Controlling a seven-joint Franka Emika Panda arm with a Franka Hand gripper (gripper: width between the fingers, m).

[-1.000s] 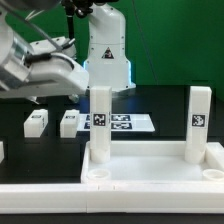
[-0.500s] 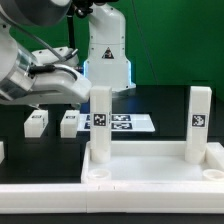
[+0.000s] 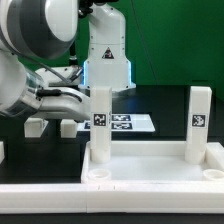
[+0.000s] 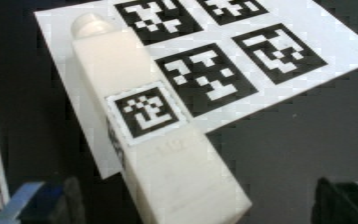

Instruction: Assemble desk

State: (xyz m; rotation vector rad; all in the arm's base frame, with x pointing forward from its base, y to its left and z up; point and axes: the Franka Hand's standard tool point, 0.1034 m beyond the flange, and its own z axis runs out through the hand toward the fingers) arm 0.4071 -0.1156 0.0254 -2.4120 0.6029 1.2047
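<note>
Dark blue fingers [image 4: 350, 195]: spread wide, clasping nothing; one on either side of white square plastic leg [image 4: 149, 135] with black-and-white tag, contact not discernible. Same leg seen against thin white marker board [image 4: 229, 60].
Large white plastic rectangular desk top with raised rim [image 3: 110, 165]: nearest the exterior camera; holds two tagged legs upright in far corner sockets, left upright leg [image 3: 100, 120] and right upright leg [image 3: 198, 122].
Loose white leg [image 3: 37, 126]: lying on black tabletop [image 3: 160, 135], exterior view's left.
</note>
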